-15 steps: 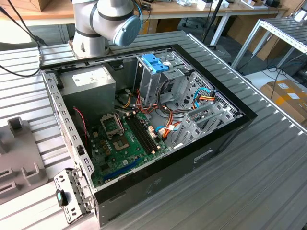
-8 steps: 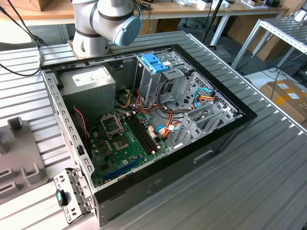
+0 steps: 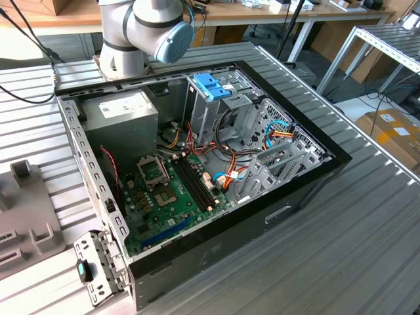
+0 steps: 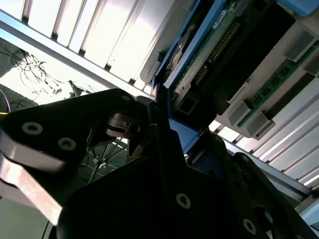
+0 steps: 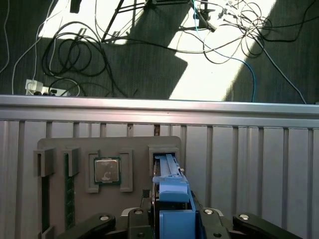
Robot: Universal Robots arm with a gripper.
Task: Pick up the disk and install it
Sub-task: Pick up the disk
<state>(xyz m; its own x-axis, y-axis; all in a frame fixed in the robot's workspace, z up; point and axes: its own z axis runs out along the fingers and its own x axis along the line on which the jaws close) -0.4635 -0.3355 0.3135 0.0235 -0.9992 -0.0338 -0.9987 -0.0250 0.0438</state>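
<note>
Squarely between the fingers of the pincer stands the disk, on edge in a slot of the grey tray, its blue rail facing the camera in the first wrist view. Across that tray a green memory stick sits in a narrow slot, then a square chip in its recess, then the disk just beside the chip. The pincer is closed on the disk: dark fingers lie flush against both flat sides, while the disk's far end sits in the slot. The wrist points down over the tray near the table's edge, with floor and loose cables beyond the rim. In the second wrist view the pincer is seen close from one side, and the disk shows its green circuit board and a row of connector pins beside the blue rail. In the exterior view the tray lies at the exterior view's left on the ribbed table. The arm rises behind the open case. Inside the case the motherboard lies nearer the exterior view's left than a metal cage with a blue top.
</note>
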